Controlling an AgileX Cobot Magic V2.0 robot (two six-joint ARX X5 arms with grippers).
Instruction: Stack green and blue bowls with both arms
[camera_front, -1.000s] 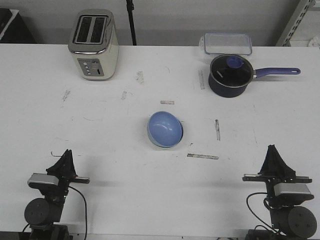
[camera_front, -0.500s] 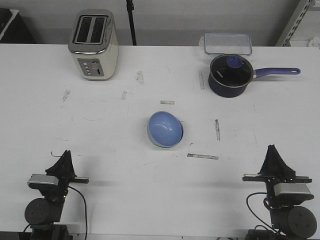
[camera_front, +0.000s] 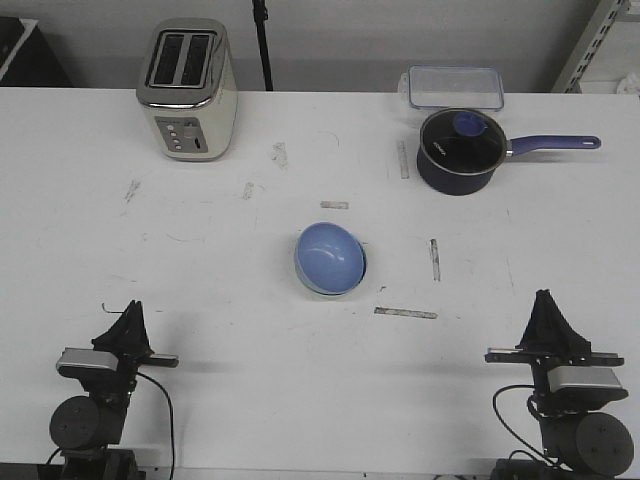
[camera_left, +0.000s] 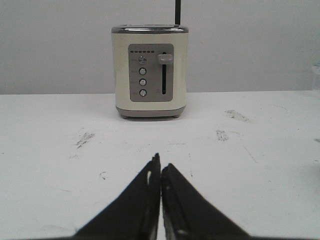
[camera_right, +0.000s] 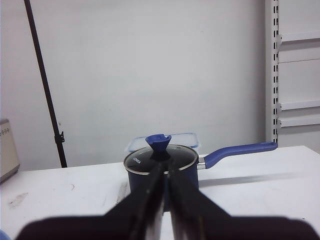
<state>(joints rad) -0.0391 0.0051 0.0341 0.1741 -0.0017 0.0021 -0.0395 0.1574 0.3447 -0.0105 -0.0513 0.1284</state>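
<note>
Blue bowl (camera_front: 330, 258) sits mid-table; left hand (camera_left: 160, 172) and right hand (camera_right: 164, 176) closed (empty).

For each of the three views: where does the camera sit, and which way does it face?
Front: high, looking forward over the table; blue bowl central, both arms near.
Left wrist: low, facing the toaster; left gripper shut.
Right wrist: low, facing the saucepan; right gripper shut.
Toaster and saucepan also appear in front.
</note>
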